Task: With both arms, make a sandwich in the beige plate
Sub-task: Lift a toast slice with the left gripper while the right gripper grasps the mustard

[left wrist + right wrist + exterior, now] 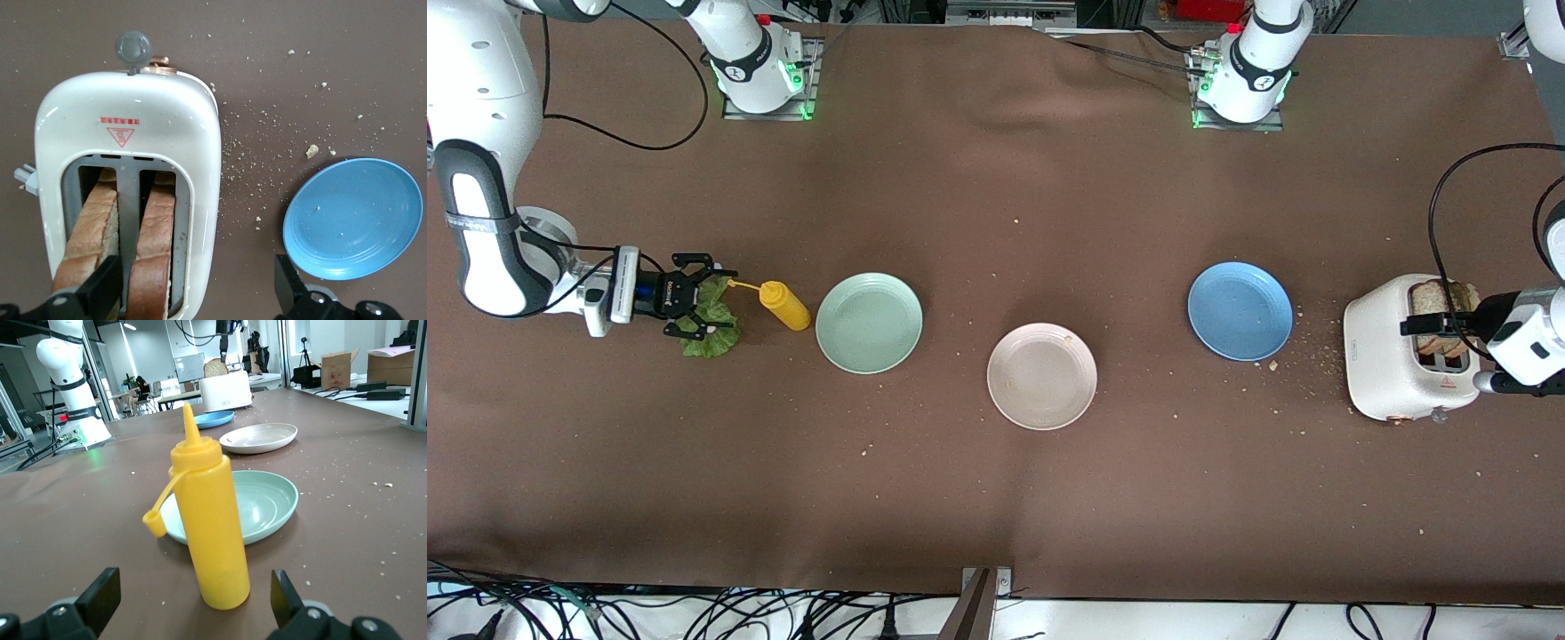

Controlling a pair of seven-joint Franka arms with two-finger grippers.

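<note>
Over the toaster (1396, 356), at the left arm's end of the counter (996, 498), left gripper (193, 293) hangs spread, released, straddling one upright bread slice (150, 253). Right gripper (694, 307), released, hovers over lettuce (711, 333). Beige plate (1042, 376) at 6 o'clock centre, bare.

matt brown cloth (996, 204); glossy white toaster (1383, 356); smooth beige plate (1080, 400); shiny yellow plastic bottle (784, 305)
</note>
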